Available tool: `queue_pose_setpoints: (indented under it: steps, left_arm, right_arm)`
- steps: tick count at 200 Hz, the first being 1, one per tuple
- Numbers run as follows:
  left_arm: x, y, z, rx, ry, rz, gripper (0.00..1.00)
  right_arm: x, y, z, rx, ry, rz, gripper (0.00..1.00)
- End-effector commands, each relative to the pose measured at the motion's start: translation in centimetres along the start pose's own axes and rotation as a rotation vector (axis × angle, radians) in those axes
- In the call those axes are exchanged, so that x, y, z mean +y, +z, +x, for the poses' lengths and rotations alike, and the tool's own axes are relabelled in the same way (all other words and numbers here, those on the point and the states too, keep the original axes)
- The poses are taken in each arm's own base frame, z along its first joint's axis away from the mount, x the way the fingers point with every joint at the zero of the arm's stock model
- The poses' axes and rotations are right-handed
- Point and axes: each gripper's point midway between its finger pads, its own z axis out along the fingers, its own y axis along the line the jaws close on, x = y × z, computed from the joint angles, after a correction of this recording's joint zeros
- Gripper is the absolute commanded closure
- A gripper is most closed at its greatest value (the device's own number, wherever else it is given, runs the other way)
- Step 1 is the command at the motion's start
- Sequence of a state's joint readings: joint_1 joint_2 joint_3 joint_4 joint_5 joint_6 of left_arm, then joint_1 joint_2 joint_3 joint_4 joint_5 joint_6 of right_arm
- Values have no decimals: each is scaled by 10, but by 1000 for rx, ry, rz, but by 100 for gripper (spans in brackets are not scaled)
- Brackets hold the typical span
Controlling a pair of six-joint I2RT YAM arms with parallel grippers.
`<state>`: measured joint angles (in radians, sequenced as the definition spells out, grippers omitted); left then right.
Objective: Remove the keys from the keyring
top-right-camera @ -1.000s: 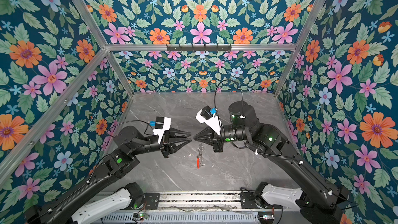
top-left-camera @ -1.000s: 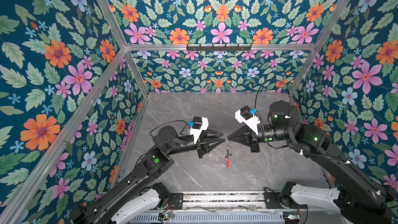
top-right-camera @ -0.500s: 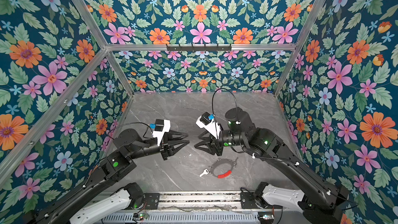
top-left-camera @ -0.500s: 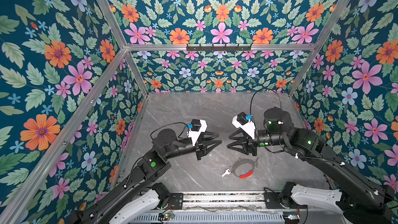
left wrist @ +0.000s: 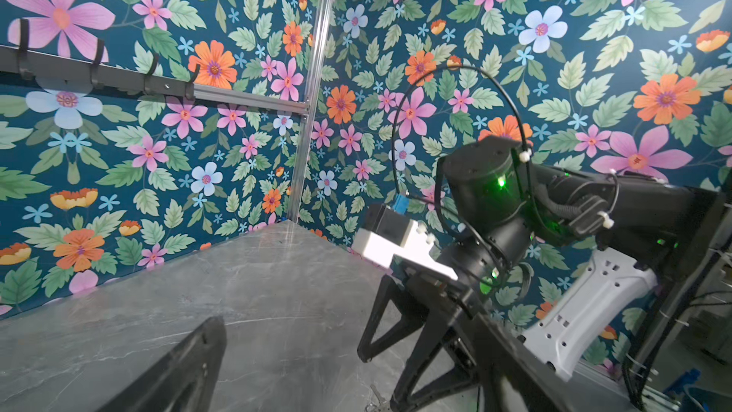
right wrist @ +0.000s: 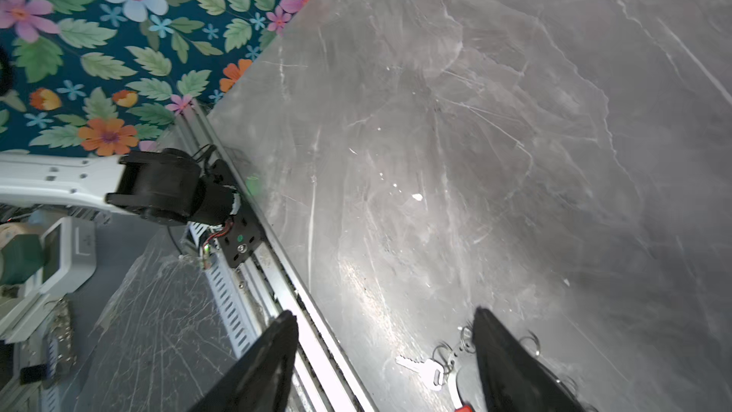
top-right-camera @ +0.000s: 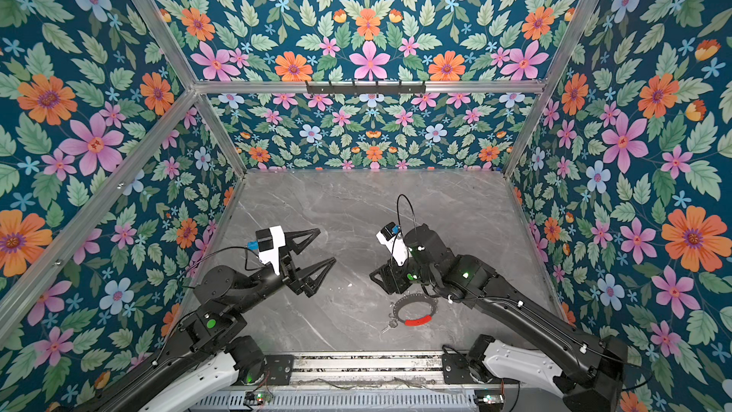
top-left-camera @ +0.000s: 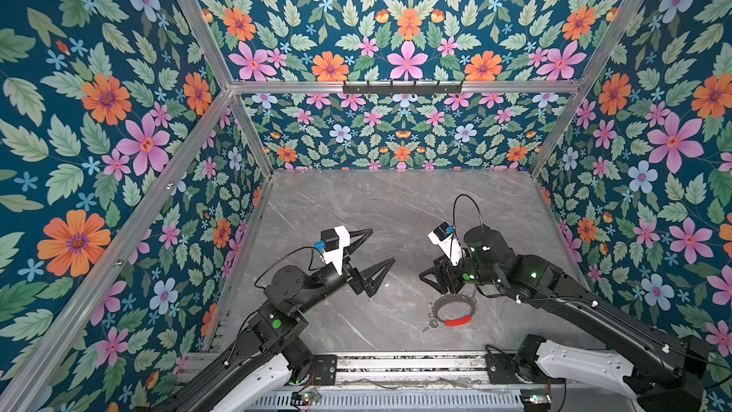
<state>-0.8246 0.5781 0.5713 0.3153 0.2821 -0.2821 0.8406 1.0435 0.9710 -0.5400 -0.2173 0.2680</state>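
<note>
The keyring [top-left-camera: 439, 304] [top-right-camera: 402, 302], a thin grey hoop with a red sleeve [top-left-camera: 457, 322], lies flat on the grey table near the front edge. One small silvery key [top-left-camera: 429, 326] [right wrist: 422, 368] lies at the hoop's left side, its head against a small ring on the hoop [right wrist: 455, 384]. My right gripper [top-left-camera: 433, 285] [right wrist: 384, 311] hangs open just above and behind the hoop, holding nothing; in the right wrist view the key lies between its fingers. My left gripper [top-left-camera: 383, 245] [top-right-camera: 326, 245] is wide open and empty, further left and clear of the hoop.
A black hook rail [top-left-camera: 402, 87] runs along the back wall. An aluminium rail [top-left-camera: 396, 362] with the arm bases borders the table's front edge. Floral walls close in the left, back and right sides of the marble table [top-left-camera: 376, 208].
A second ago both grippers met tip to tip with the keyring hanging between them. Both have opened, the keyring has dropped flat onto the table, and the left gripper has drawn back leftward.
</note>
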Motion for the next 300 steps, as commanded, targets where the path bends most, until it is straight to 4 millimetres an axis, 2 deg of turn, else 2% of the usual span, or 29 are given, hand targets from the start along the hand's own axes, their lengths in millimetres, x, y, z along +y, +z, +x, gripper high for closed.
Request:
queue_pose_setpoints:
  steps: [1, 15, 33, 53, 80, 99, 121, 144, 157, 192, 237, 300]
  left_arm:
    - [-1, -1, -12, -61, -16, 1, 0]
    - [-7, 1, -9, -44, -21, 38, 0]
    - [-4, 2, -3, -12, -32, 29, 1]
    - [-5, 2, 4, 6, -34, 34, 6]
    - [-3, 2, 11, 26, -48, 31, 6]
    - [2, 2, 17, 36, -50, 9, 0]
    - [3, -2, 18, 26, -59, 5, 0]
    - [1, -4, 17, 21, -58, 15, 0]
    - [-2, -5, 15, 17, -56, 24, 0]
    - [-5, -6, 13, 24, -47, 36, 10]
    - [-8, -8, 11, 20, -43, 49, 10]
    - [-10, -8, 10, 21, -40, 58, 11]
  right_arm:
    - [-14, 14, 8, 18, 82, 58, 31]
    - [-23, 31, 33, 119, 115, 72, 36]
    - [-30, 48, 65, 235, 159, 85, 45]
    - [-31, 59, 93, 314, 150, 100, 47]
    - [-32, 68, 121, 427, 69, 174, 47]
    - [-37, 74, 137, 521, 0, 254, 47]
    - [-40, 75, 153, 625, -82, 340, 50]
    - [-39, 77, 164, 711, -156, 399, 58]
    - [-40, 77, 167, 742, -186, 431, 59]
    - [-40, 81, 168, 777, -229, 466, 62]
    - [-42, 93, 175, 814, -243, 474, 67]
    - [-57, 94, 179, 831, -269, 547, 71]
